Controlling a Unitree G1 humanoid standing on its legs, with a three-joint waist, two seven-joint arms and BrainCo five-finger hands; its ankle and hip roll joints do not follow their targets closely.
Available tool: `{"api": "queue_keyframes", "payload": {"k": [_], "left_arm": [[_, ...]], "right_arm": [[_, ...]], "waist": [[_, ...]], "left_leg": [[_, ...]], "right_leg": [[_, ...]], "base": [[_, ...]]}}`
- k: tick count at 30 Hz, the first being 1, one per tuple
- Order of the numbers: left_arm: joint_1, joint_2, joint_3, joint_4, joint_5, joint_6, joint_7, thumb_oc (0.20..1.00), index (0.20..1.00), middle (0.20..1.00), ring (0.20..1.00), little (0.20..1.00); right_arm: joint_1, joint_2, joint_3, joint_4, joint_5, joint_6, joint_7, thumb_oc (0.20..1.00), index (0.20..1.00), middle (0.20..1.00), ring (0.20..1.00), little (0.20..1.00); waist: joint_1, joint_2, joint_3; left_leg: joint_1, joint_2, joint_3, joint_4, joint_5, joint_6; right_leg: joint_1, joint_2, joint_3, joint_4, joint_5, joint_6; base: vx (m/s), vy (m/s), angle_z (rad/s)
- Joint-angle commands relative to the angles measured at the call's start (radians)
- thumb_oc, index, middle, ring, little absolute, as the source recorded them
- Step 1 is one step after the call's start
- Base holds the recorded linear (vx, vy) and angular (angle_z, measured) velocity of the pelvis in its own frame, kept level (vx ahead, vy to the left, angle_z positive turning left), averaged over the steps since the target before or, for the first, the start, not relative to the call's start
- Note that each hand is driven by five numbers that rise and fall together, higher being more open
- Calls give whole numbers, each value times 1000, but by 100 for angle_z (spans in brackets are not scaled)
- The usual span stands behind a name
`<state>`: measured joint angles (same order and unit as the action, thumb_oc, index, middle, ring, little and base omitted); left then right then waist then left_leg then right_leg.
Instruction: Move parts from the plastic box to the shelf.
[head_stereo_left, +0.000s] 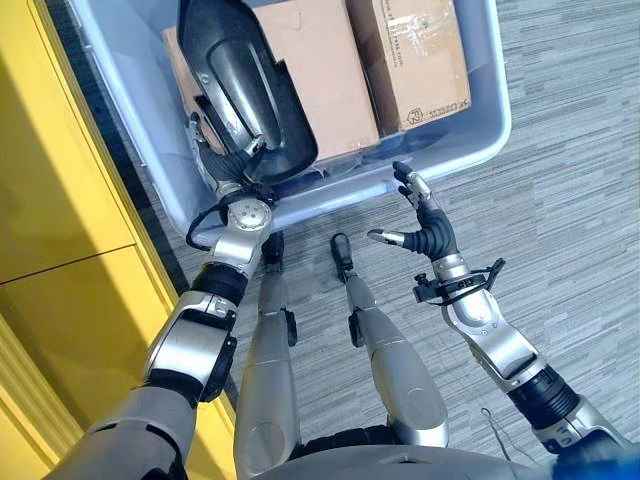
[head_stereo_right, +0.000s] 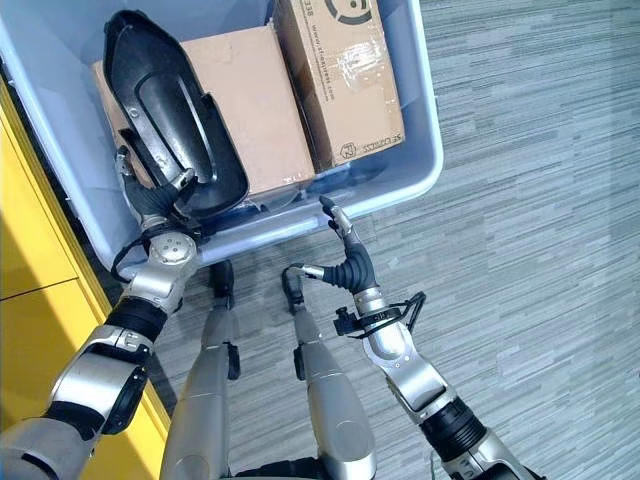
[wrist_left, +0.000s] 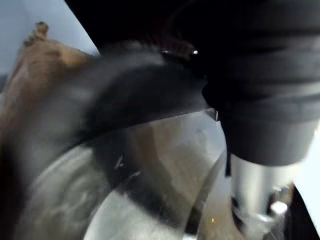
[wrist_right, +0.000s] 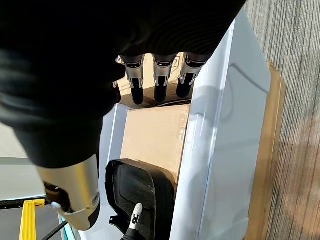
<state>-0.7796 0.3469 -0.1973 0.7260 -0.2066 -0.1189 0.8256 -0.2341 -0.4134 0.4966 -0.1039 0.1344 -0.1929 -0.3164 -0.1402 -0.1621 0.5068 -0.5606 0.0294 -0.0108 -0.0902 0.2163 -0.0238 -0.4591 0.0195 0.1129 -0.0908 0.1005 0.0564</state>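
Two cardboard boxes lie side by side in a pale blue plastic box (head_stereo_left: 470, 135) that stands on grey striped carpet (head_stereo_left: 570, 170); a yellow shelf unit (head_stereo_left: 60, 200) runs along the robot's left, close beside the plastic box; the larger cardboard box (head_stereo_left: 325, 70) lies flat in the middle, and the narrower taped cardboard box (head_stereo_left: 410, 60) lies just to its right, the two touching or nearly so. Over the left part of the larger cardboard box stands a black moulded part (head_stereo_left: 240, 85), long and hollowed like a shell, tilted with its lower end at the near wall of the plastic box; it is inside the plastic box, not on the shelf unit. The left hand (head_stereo_right: 160, 200) is at that lower end, its fingers spread round the part's edge and closing on it; in the left wrist view the dark part lies right against the hand. The right hand (head_stereo_left: 425, 225) hangs just outside the near wall of the plastic box, over the carpet, with fingers straight and thumb spread apart, holding nothing; in the right wrist view its fingertips (wrist_right: 161, 92) point over the rim toward the larger cardboard box.
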Motion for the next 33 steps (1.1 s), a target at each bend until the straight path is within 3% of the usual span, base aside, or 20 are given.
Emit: {"api": "queue_keyframes", "payload": {"k": [1,22,27,33], "left_arm": [[-49,-8,-24,94,-4,11,-59,200,200,200,200,200],[-26,-17,-20,103,-15,22,-80,200,200,200,200,200],[38,-17,6,-8,-8,10,-62,200,200,200,200,200],[187,35,87,-281,45,-22,-47,200,200,200,200,200]], "right_arm": [[45,-21,-43,-97,23,-59,5,1000,1000,1000,1000,1000],[57,-35,-45,-98,20,-56,15,1000,1000,1000,1000,1000],[59,-27,-49,-88,16,-50,13,1000,1000,1000,1000,1000],[49,-6,-64,-67,11,-42,12,1000,1000,1000,1000,1000]], "waist": [[-18,-35,-19],[-7,-18,-20],[5,-6,-28],[35,18,-52]], "left_leg": [[102,50,92,14,-91,-55],[116,45,91,16,-91,-52],[124,42,88,15,-93,-50],[141,35,87,14,-100,-50]], "right_leg": [[30,-89,-53,42,-8,76],[37,-93,-60,48,-10,75],[45,-96,-65,48,-12,74],[64,-104,-74,48,-16,74]], "base": [[0,0,0],[0,0,0],[0,0,0],[-1,2,1]]}}
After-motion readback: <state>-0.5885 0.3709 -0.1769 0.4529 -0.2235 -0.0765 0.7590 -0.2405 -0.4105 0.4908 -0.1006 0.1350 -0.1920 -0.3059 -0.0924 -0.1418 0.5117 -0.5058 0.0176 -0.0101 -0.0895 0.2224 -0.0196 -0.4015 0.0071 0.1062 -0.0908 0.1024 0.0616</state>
